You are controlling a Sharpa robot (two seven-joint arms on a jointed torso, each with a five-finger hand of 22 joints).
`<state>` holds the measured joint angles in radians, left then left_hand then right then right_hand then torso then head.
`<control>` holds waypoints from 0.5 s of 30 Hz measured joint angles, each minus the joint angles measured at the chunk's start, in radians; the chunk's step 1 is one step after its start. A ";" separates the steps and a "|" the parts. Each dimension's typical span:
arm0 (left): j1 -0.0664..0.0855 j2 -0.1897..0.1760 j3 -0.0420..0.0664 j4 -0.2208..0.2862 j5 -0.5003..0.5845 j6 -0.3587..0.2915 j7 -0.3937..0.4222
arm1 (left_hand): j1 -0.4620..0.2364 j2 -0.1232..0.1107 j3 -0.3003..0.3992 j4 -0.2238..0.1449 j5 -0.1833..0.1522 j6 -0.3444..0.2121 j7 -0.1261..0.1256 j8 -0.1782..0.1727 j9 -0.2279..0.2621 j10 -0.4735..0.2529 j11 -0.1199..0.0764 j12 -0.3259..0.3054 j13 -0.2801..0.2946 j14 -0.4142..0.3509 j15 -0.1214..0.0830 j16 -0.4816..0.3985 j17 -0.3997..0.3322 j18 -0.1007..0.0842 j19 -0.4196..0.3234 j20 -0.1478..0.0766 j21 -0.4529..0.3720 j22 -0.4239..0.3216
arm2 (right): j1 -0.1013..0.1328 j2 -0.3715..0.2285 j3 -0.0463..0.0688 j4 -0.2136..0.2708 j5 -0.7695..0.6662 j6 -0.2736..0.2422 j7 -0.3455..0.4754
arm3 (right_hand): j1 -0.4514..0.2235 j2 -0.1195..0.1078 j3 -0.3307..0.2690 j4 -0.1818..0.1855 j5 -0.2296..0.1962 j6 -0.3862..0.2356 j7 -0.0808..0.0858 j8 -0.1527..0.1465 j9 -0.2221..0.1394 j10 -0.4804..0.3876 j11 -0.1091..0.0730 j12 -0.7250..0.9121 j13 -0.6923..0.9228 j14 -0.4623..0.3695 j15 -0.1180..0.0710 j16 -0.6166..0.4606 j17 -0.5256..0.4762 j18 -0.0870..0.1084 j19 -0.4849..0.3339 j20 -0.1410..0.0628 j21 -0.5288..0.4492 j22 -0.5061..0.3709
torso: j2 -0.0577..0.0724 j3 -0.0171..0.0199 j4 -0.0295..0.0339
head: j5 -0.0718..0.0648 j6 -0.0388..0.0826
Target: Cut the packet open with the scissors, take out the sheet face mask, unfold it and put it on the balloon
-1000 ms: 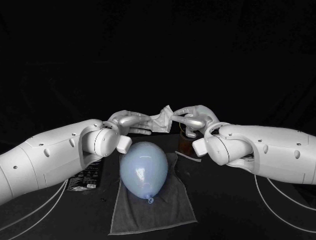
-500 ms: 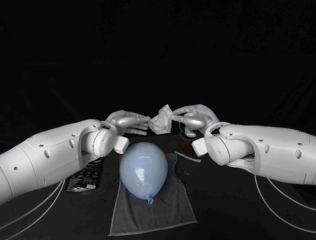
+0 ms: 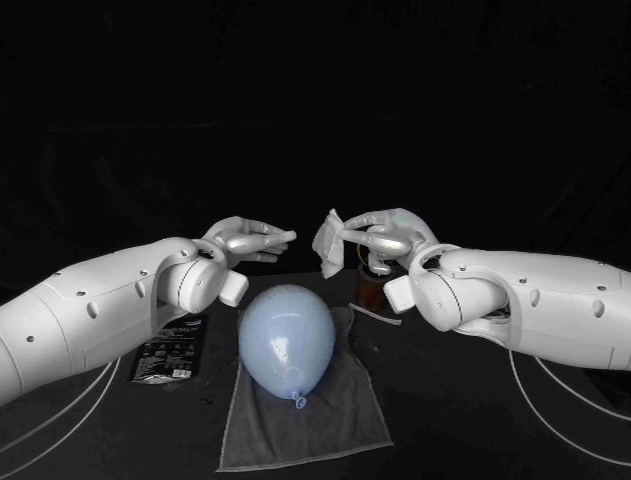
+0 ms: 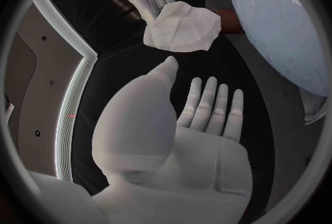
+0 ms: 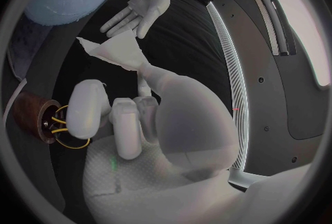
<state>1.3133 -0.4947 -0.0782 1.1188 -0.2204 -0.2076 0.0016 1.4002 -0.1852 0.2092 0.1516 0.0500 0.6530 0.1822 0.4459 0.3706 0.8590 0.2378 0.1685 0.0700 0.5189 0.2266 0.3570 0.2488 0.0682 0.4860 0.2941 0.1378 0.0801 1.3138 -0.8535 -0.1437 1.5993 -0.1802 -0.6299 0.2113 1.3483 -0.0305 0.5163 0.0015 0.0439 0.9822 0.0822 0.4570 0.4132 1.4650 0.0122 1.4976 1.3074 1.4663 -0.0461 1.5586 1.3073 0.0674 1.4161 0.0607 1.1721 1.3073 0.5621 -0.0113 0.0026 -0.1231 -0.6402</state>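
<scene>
Mask (image 3: pixel 330 243) now hangs pinched in our right hand (image 3: pixel 383 238) alone, our left hand (image 3: pixel 247 240) released and spread, balloon (image 3: pixel 286 338) below.

Left hand (image 3: pixel 250 240) hovers empty, fingers apart; right hand (image 3: pixel 383 235) pinches the folded mask (image 3: pixel 330 245).

We see a black table (image 3: pixel 445 400) with a grey towel (image 3: pixel 308 430) spread lengthwise on it. A dark packet (image 3: pixel 171 357) lies flat just beside the towel's left edge. A thin pale strip (image 3: pixel 377 316) lies at the towel's right edge. Near it stands a brown holder (image 5: pixel 31 116).
</scene>
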 measured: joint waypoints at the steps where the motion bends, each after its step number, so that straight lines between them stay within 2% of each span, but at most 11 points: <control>1: 0.000 0.000 0.000 -0.001 -0.007 0.003 0.007 | 0.015 0.007 -0.044 0.014 0.000 -0.010 -0.001 0.000 -0.006 -0.014 -0.001 0.000 -0.001 -0.029 0.003 -0.017 -0.012 0.000 -0.025 0.001 -0.014 -0.009 | 0.000 0.000 0.000 0.000 0.000 0.001 0.000 | 0.000 0.000 0.000 0.000 0.000 0.000 0.000 0.000 0.000 0.000 0.000 0.000 0.000 0.000 0.000 0.000 0.000 0.000 0.000 0.000 0.000 0.000 | 0.000 0.0000 -0.0001 | 0.000 0.000; 3: 0.000 0.001 0.000 -0.005 -0.026 0.014 0.027 | 0.066 0.024 -0.138 0.057 0.000 -0.027 -0.003 0.000 -0.022 -0.045 -0.024 0.000 -0.003 -0.102 0.008 -0.069 -0.048 0.000 -0.072 0.002 -0.041 -0.024 | 0.000 -0.001 0.000 0.002 0.000 0.007 0.000 | 0.000 0.000 0.000 0.000 0.000 0.000 0.000 0.000 0.000 0.000 0.000 0.000 0.000 0.000 0.000 0.000 0.000 0.000 0.000 0.000 0.000 0.000 | 0.000 0.0000 -0.0001 | 0.002 0.000; 4: 0.000 0.002 0.000 -0.006 -0.036 0.020 0.036 | 0.087 0.030 -0.166 0.075 0.000 -0.034 -0.007 0.000 -0.029 -0.056 -0.035 0.000 -0.003 -0.127 0.013 -0.088 -0.061 0.000 -0.081 0.002 -0.048 -0.028 | 0.000 -0.001 0.000 0.003 0.000 0.010 -0.001 | -0.002 -0.002 0.000 0.000 0.000 0.000 0.000 0.000 0.000 0.000 0.000 0.000 0.000 0.000 0.000 0.000 0.000 0.000 0.000 0.000 0.000 0.000 | 0.000 0.0000 -0.0001 | 0.002 0.000; 5: 0.000 0.004 0.000 -0.008 -0.045 0.025 0.045 | 0.113 0.033 -0.190 0.097 0.000 -0.045 -0.007 -0.002 -0.037 -0.076 -0.055 -0.002 -0.004 -0.165 0.021 -0.116 -0.080 0.000 -0.094 0.003 -0.056 -0.031 | 0.000 -0.002 0.000 0.003 -0.001 0.013 -0.001 | -0.003 -0.003 0.002 -0.001 0.000 0.000 0.000 0.000 0.000 0.000 0.000 0.000 0.000 0.000 0.000 -0.001 0.000 0.000 0.000 0.000 -0.001 0.000 | 0.000 0.0000 -0.0001 | 0.003 0.000; 6: 0.000 0.007 0.000 -0.012 -0.058 0.034 0.059 | 0.127 0.034 -0.200 0.108 0.000 -0.048 -0.008 -0.004 -0.042 -0.085 -0.063 -0.004 -0.004 -0.183 0.023 -0.130 -0.089 0.000 -0.102 0.004 -0.061 -0.033 | 0.000 -0.002 0.000 0.004 -0.002 0.018 -0.003 | -0.003 -0.003 0.004 -0.001 0.000 0.000 0.000 0.000 0.000 0.000 0.000 0.000 0.000 0.000 0.000 -0.001 0.000 0.000 0.000 0.000 -0.001 0.000 | 0.000 0.0001 -0.0001 | 0.004 0.000; 10: 0.000 0.026 0.000 -0.031 -0.099 0.070 0.106 | 0.184 0.051 -0.205 0.114 0.000 -0.059 -0.011 -0.014 -0.055 -0.116 -0.095 -0.022 -0.005 -0.254 0.016 -0.183 -0.124 0.000 -0.131 0.004 -0.072 -0.036 | 0.000 -0.002 0.000 0.008 -0.005 0.040 -0.008 | -0.003 -0.003 0.006 -0.001 -0.001 0.000 0.000 0.000 0.000 0.000 0.000 0.000 0.001 0.000 0.000 0.002 0.000 0.000 -0.004 -0.003 -0.001 0.000 | 0.000 -0.0002 -0.0001 | 0.007 0.000; 13: 0.000 0.042 0.001 -0.053 -0.123 0.098 0.140 | 0.214 0.052 -0.206 0.118 0.000 -0.073 -0.025 -0.025 -0.065 -0.139 -0.117 -0.039 -0.005 -0.289 0.007 -0.213 -0.143 0.000 -0.144 0.003 -0.081 -0.037 | 0.000 -0.002 0.000 0.011 -0.009 0.060 -0.012 | -0.005 -0.005 0.008 -0.003 -0.002 0.000 0.000 0.004 0.000 0.000 0.000 0.000 0.001 0.000 0.000 0.002 0.001 0.000 -0.004 -0.003 -0.001 0.001 | 0.000 -0.0001 -0.0004 | 0.011 0.000; 15: 0.000 0.052 0.001 -0.068 -0.140 0.120 0.163 | 0.221 0.052 -0.206 0.118 0.000 -0.081 -0.033 -0.030 -0.071 -0.159 -0.125 -0.048 -0.006 -0.300 0.001 -0.223 -0.149 0.000 -0.149 0.001 -0.082 -0.038 | 0.000 -0.002 0.000 0.016 -0.013 0.076 -0.016 | -0.005 -0.005 0.008 -0.003 -0.002 -0.001 0.000 0.004 0.000 0.000 0.000 0.000 0.001 0.000 0.000 0.002 0.001 0.000 -0.004 -0.003 -0.001 0.001 | 0.000 0.0000 -0.0009 | 0.012 0.000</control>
<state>1.3129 -0.4429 -0.0775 1.0512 -0.3599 -0.0876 0.1647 1.6211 -0.1336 0.0029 0.2693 0.0500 0.5720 0.1495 0.4161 0.2996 0.6995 0.1129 0.1205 0.0639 0.2193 0.2276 0.1339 0.1001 0.0678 0.3366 0.2953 0.0557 0.0426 1.3138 -0.8555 -0.1435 1.6150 -0.1933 -0.5535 0.1951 1.3431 -0.0358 0.5247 -0.0015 0.0419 0.9816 0.0819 0.4609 0.4134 1.4648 0.0124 1.4974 1.3081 1.4661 -0.0460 1.5607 1.3082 0.0672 1.4123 0.0574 1.1714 1.3079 0.5621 -0.0113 0.0017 -0.1114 -0.6400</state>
